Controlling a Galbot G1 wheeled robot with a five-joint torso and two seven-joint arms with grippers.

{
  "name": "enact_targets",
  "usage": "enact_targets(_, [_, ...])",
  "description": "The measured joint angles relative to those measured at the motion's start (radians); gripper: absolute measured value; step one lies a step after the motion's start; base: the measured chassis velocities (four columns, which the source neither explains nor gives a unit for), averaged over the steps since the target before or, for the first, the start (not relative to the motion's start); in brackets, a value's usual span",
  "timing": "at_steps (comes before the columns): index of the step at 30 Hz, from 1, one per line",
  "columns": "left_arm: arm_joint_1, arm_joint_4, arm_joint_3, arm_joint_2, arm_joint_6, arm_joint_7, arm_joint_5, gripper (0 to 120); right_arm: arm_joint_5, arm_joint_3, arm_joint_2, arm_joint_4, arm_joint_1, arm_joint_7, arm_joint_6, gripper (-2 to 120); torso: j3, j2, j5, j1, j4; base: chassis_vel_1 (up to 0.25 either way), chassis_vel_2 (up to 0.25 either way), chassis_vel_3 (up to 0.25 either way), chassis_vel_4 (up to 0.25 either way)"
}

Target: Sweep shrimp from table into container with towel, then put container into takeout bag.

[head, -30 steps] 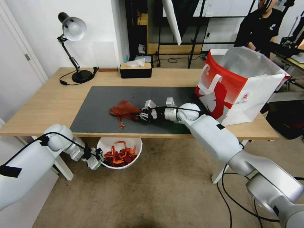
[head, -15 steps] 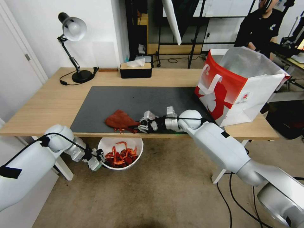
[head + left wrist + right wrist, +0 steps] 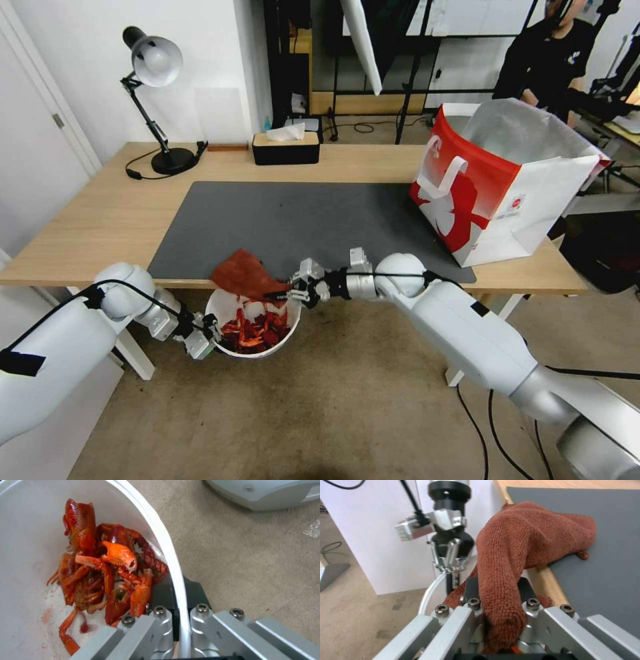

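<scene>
Desk (image 3: 100, 220) edge: right gripper (image 3: 283, 291) clamps towel (image 3: 243, 275) over container (image 3: 280, 337); left gripper (image 3: 203, 331) pinches rim; weak pinch risks spilling crayfish (image 3: 253, 331).

Left gripper (image 3: 208, 331) clamped low below table edge; right gripper (image 3: 288, 291) clamped, arm stretched leftward.

Office or lab room: light-wood tabletop (image 3: 100, 213) with dark mat (image 3: 300, 213), desk lamp (image 3: 155, 63), tissue box (image 3: 285, 147), concrete floor (image 3: 333, 413), black shelving (image 3: 413, 53) at far side, white walls
</scene>
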Motion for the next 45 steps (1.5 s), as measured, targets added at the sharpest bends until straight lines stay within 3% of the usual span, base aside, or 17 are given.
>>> enact_targets(17, [0.0, 0.0, 0.004, -0.001, 0.002, 0.001, 0.0, 0, 0.065, 0.097, -0.053, 0.194, -0.092, 0.051, -0.012, 5, 0.0, 0.0, 0.0, 0.0, -0.0001, 0.0, 0.0, 0.0, 0.0])
enact_targets(21, [0.002, -0.001, 0.005, -0.001, 0.002, 0.001, 0.002, 0, 0.136, 0.155, -0.074, 0.265, -0.123, 0.189, -0.019, 5, 0.0, 0.0, 0.0, 0.0, -0.0001, 0.0, 0.0, 0.0, 0.0])
enact_targets(23, [0.005, -0.002, 0.005, -0.003, 0.002, 0.001, 0.004, 0, 0.206, 0.175, -0.086, 0.321, -0.149, 0.336, -0.032, 5, 0.0, 0.0, 0.0001, 0.0, -0.0001, 0.0, 0.0, 0.0, 0.0])
enact_targets(24, [0.005, -0.002, 0.005, -0.003, 0.002, 0.001, 0.004, 0, 0.206, 0.175, -0.086, 0.321, -0.149, 0.336, -0.032, 5, 0.0, 0.0, 0.0001, 0.0, -0.0001, 0.0, 0.0, 0.0, 0.0])
enact_targets(26, [0.008, -0.004, 0.005, -0.005, 0.002, 0.001, 0.005, 0, 0.224, 0.204, -0.093, 0.362, -0.172, 0.464, -0.058, 5, 0.0, 0.0, 0.0001, 0.0, 0.0, 0.0, 0.0, 0.0, 0.0])
enact_targets(27, [0.012, -0.007, 0.005, -0.006, 0.002, 0.001, 0.006, 0, 0.222, 0.234, -0.098, 0.409, -0.194, 0.597, -0.115, 5, 0.0, 0.0, 0.0001, 0.0, -0.0001, 0.0, 0.0, 0.0, 0.0])
enact_targets(28, [0.012, -0.007, 0.005, -0.006, 0.002, 0.001, 0.006, 0, 0.222, 0.234, -0.098, 0.409, -0.194, 0.597, -0.115, 5, 0.0, 0.0, 0.0001, 0.0, -0.0001, 0.0, 0.0, 0.0, 0.0])
enact_targets(30, [0.014, -0.008, 0.004, -0.008, 0.002, 0.001, 0.007, 0, 0.219, 0.253, -0.1, 0.441, -0.211, 0.711, -0.14, 5, 0.0, 0.0, 0.0001, 0.0, -0.0002, 0.0, 0.0, 0.0, 0.0])
enact_targets(31, [0.016, -0.008, 0.003, -0.01, 0.001, 0.001, 0.008, 0, 0.207, 0.273, -0.103, 0.466, -0.228, 0.829, -0.162, 5, 0.0, 0.0, 0.0001, 0.0, -0.0001, 0.0, 0.0, 0.0, 0.0])
enact_targets(32, [0.016, -0.008, 0.003, -0.01, 0.001, 0.001, 0.008, 0, 0.207, 0.273, -0.103, 0.466, -0.228, 0.829, -0.162, 5, 0.0, 0.0, 0.0001, 0.0, -0.0001, 0.0, 0.0, 0.0, 0.0])
enact_targets(35, [0.016, -0.008, 0.001, -0.013, -0.001, 0.001, 0.011, 0, 0.174, 0.317, -0.111, 0.496, -0.265, 1.019, -0.222, 5, 0.0, 0.0, 0.0001, 0.0, -0.0001, 0.0, 0.0, 0.0, 0.0])
enact_targets(36, [0.016, -0.008, 0.001, -0.013, -0.001, 0.001, 0.011, 0, 0.174, 0.317, -0.111, 0.496, -0.265, 1.019, -0.222, 5, 0.0, 0.0, 0.0001, 0.0, -0.0001, 0.0, 0.0, 0.0, 0.0])
enact_targets(39, [0.021, -0.012, -0.002, -0.016, -0.002, 0.0, 0.012, 0, 0.173, 0.353, -0.127, 0.505, -0.297, 1.146, -0.278, 5, 0.0, 0.0, 0.0001, 0.0, -0.0002, 0.0, 0.0, 0.0, 0.0])
enact_targets(45, [0.028, -0.015, -0.015, -0.026, -0.003, -0.001, 0.013, 0, 0.183, 0.381, -0.148, 0.508, -0.334, 1.194, -0.302, 5, 0.0, 0.0, 0.0, 0.0, -0.0001, 0.0, 0.0, 0.0, 0.0])
